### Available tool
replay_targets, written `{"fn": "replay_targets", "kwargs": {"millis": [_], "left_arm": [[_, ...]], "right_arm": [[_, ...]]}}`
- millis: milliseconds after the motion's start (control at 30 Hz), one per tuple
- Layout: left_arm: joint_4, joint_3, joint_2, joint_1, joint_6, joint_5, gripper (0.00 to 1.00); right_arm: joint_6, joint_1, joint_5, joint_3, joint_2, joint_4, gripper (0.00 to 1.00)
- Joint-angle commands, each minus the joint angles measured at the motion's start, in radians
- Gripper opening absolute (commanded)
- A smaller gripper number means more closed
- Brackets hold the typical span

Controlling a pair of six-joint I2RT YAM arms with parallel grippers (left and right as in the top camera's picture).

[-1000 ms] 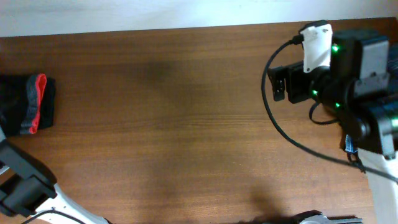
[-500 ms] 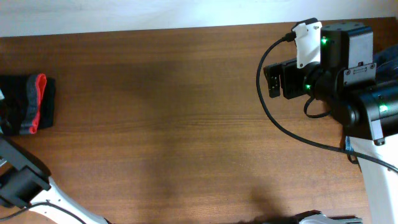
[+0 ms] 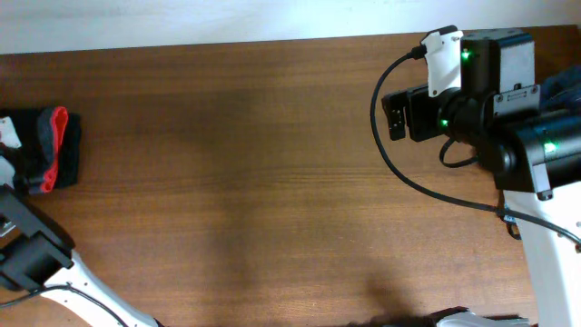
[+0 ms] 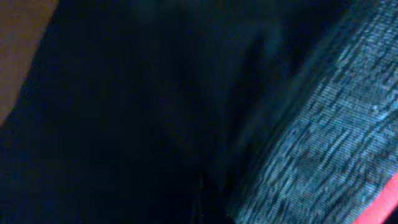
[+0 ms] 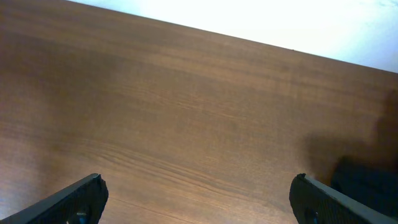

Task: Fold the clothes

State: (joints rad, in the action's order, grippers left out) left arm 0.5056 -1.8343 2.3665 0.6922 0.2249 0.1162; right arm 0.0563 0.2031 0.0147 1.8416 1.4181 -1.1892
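Observation:
The black pants (image 3: 44,150) lie bunched in a small folded pile at the table's far left edge, with the grey waistband and bright red edge (image 3: 59,145) on the pile's right side. My left gripper (image 3: 5,150) is down at the pile at the frame's edge. The left wrist view is filled by the black fabric (image 4: 155,112) and the grey ribbed waistband (image 4: 323,143); its fingers do not show. My right gripper (image 3: 399,113) hovers far off at the back right, open and empty (image 5: 199,205) over bare wood.
The brown wooden table (image 3: 254,182) spans the view, with a white wall along its far edge. A dark heap of garments (image 3: 567,86) lies at the right edge behind the right arm, and shows in the right wrist view (image 5: 367,180). A black cable (image 3: 408,186) loops from the right arm.
The right arm has shifted a little to the left. The left arm has moved down to the pants pile, and a white part of it now shows at the pile's left side.

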Motion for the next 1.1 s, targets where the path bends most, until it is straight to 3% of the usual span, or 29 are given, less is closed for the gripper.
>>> {"fn": "replay_targets", "kwargs": {"millis": [0, 467, 933, 1067], "left_arm": [[-0.027, 0.006, 0.071, -0.051, 0.017, 0.019, 0.0], [-0.193, 0.006, 0.137, -0.198, 0.017, 0.019, 0.0], [-0.214, 0.006, 0.139, -0.313, 0.015, 0.019, 0.0], [-0.222, 0.006, 0.139, -0.321, -0.074, -0.003, 0.0]], "right_arm": [[0.0, 0.006, -0.016, -0.002, 0.014, 0.0, 0.99], [0.0, 0.006, -0.016, -0.002, 0.055, 0.0, 0.99], [0.0, 0.006, -0.016, -0.002, 0.057, 0.0, 0.99], [0.0, 0.006, -0.016, -0.002, 0.056, 0.0, 0.99]]}}
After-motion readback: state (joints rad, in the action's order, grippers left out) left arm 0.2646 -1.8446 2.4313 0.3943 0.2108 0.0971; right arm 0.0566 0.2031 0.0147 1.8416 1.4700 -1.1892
